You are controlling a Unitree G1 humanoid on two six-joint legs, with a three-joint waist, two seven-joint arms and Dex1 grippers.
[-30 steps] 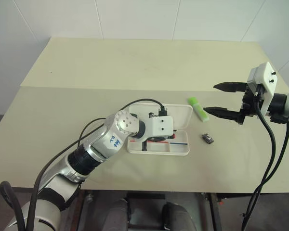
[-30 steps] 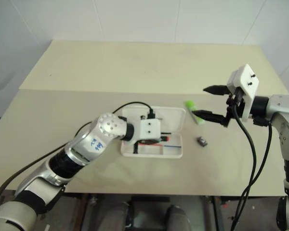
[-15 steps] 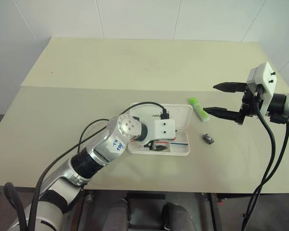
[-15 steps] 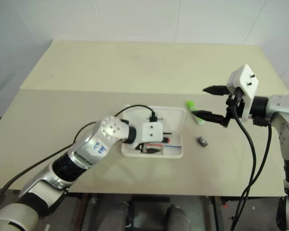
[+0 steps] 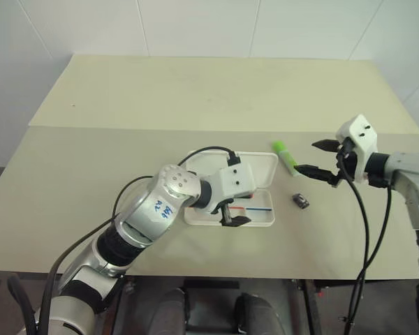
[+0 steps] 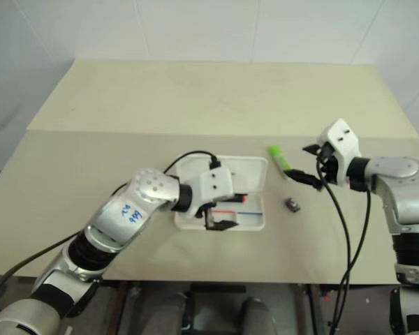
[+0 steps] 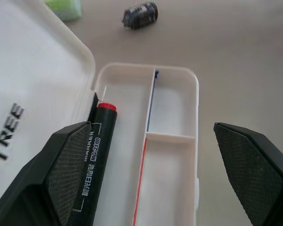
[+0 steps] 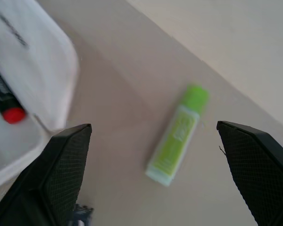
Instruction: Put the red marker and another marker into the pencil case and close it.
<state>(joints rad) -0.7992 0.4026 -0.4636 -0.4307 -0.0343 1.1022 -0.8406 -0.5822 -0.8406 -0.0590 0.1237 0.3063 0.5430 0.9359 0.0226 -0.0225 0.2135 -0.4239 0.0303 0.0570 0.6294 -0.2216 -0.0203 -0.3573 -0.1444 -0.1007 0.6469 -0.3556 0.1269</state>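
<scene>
A pale beige worktop [image 5: 195, 98] with a matte surface is seen from above. Near its centre lies the pencil case [image 5: 262, 218], a white, glossy hard-plastic box with rounded corners, open, its lid laid flat at the 12 o'clock side of its tray.

The left tool [image 5: 234, 213] hangs just above the tray, its two black fingers spread wide and gripping nothing. The left wrist view adds what the head views hide behind that tool: the red marker [image 7: 95, 146] lies inside the tray, along the hinge side, a dark barrel with white printed lettering and a red end. The same view shows thin dividers splitting the tray into compartments, a red and a blue stripe along the middle divider, and dark lettering on the lid. The finger pads [image 7: 70, 165] have a fine cross-hatched texture.

At 3 o'clock from the case, on the bare worktop, lies the green marker [image 5: 287, 156], short and chunky, lime with a paler end. The right tool [image 5: 319, 158] is near it at its 3 o'clock side, fingers spread wide and empty. In the right wrist view the green marker [image 8: 178, 134] lies between those fingers, apart from both.

A small dark grey object [image 5: 302, 201] rests at 5 o'clock from the green marker.
</scene>
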